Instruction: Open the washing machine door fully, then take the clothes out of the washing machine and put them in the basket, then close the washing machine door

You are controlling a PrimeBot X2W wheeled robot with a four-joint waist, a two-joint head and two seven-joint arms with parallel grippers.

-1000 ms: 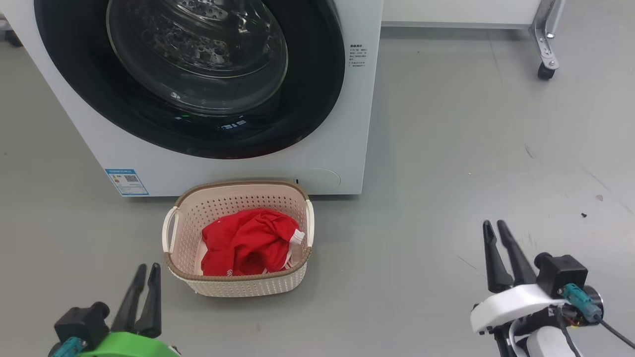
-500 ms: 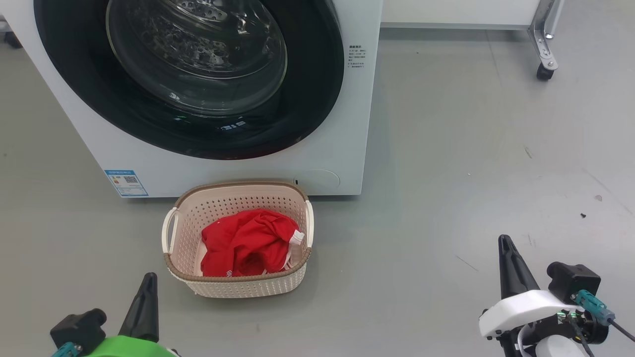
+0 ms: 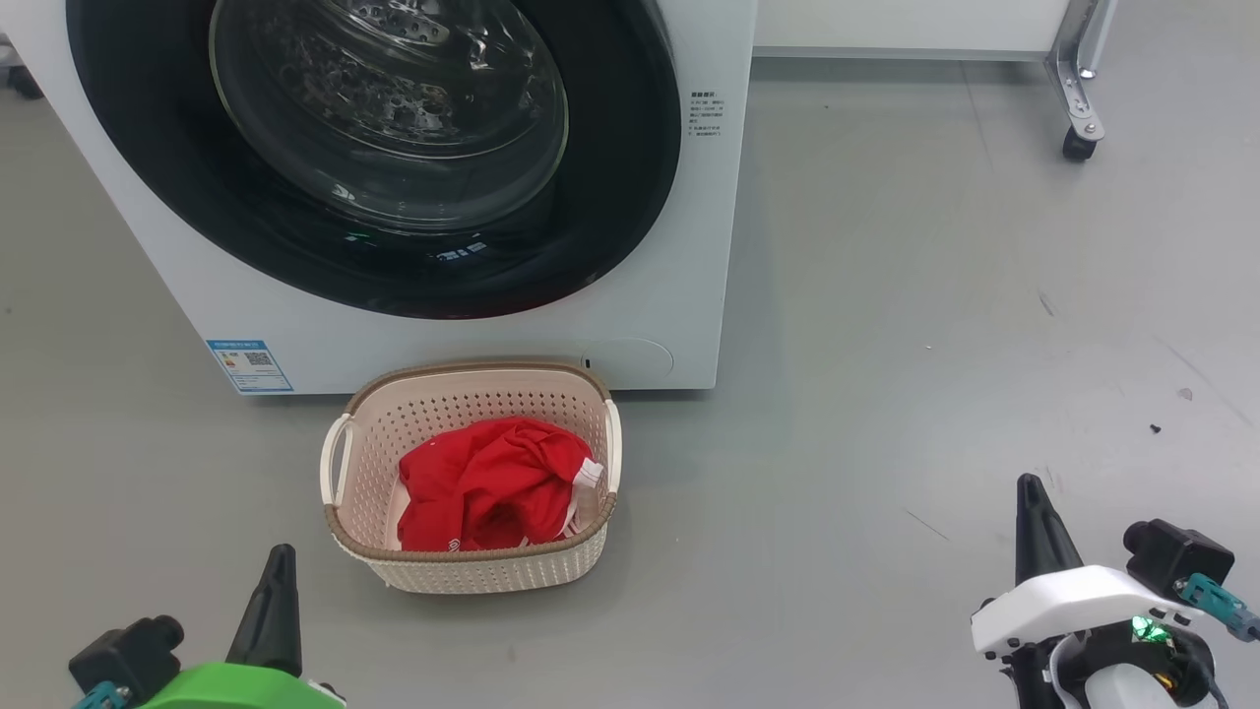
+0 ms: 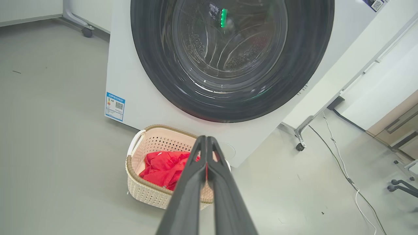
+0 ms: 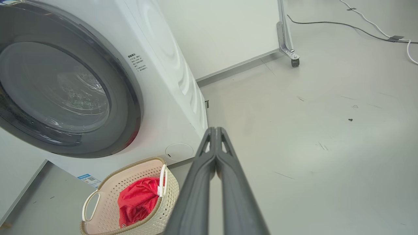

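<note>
At 7 o'clock in the head view the left gripper (image 3: 280, 561) has its jaws pressed together on nothing. The right gripper (image 3: 1030, 492), at 5 o'clock, is the same, and the bottom edge cuts off both. Farther out, near 6, the basket (image 3: 472, 571) holds the clothes (image 3: 487, 483), its near wall hiding their lower part. Behind it, at 11, the washer (image 3: 669, 295) has its door (image 3: 630, 197) closed, with the top cropped and the drum dim behind the glass.

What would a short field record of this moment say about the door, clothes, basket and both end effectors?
washing machine door: shut against the washing machine
clothes: red, lying in the basket
basket position: on the floor, close in front of the machine
left end effector: shut, empty, low beside the basket
right end effector: shut, empty, off to the basket's right
task stage: looks complete
</note>
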